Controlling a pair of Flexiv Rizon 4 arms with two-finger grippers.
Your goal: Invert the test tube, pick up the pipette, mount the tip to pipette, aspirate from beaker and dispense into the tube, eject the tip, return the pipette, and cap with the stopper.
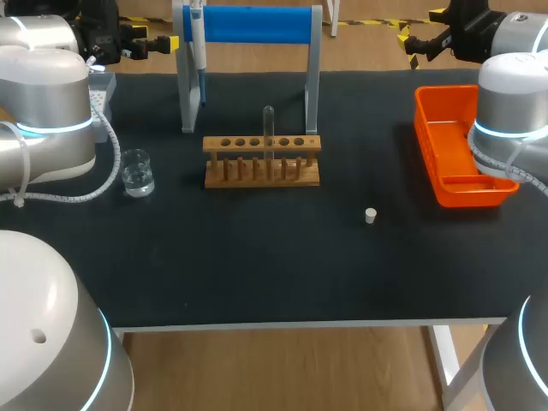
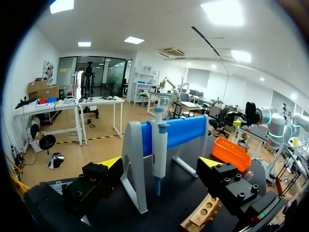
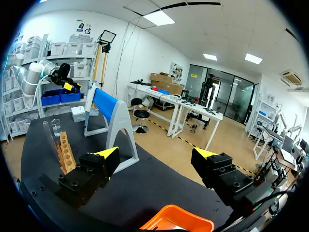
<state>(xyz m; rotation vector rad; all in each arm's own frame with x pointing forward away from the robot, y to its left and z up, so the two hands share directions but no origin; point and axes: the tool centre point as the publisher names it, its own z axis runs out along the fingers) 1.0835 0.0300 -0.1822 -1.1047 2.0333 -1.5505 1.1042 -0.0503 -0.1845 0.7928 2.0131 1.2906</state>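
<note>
Closest to the front edge, a small white stopper (image 1: 371,215) lies alone on the black table (image 1: 257,274). Behind it, a clear glass test tube (image 1: 268,128) stands upright in the wooden rack (image 1: 227,144). A glass beaker (image 1: 137,173) sits to the rack's left. The blue-and-white pipette (image 1: 198,51) hangs on the blue-barred stand (image 1: 257,24). The left gripper (image 2: 160,163) and right gripper (image 3: 157,153) hang by the far corners, fingers spread wide.

Black table (image 1: 257,274) with rack (image 1: 262,163), beaker (image 1: 137,173), stopper (image 1: 371,215), orange tray (image 1: 430,154), pipette stand (image 1: 257,24).

Your clear glass test tube (image 1: 268,124) stands upright in the wooden rack (image 1: 262,173); the clear glass beaker (image 1: 137,174) sits to its left; the small white stopper (image 1: 371,215) lies apart, between rack and orange plastic tray (image 1: 428,150).
</note>
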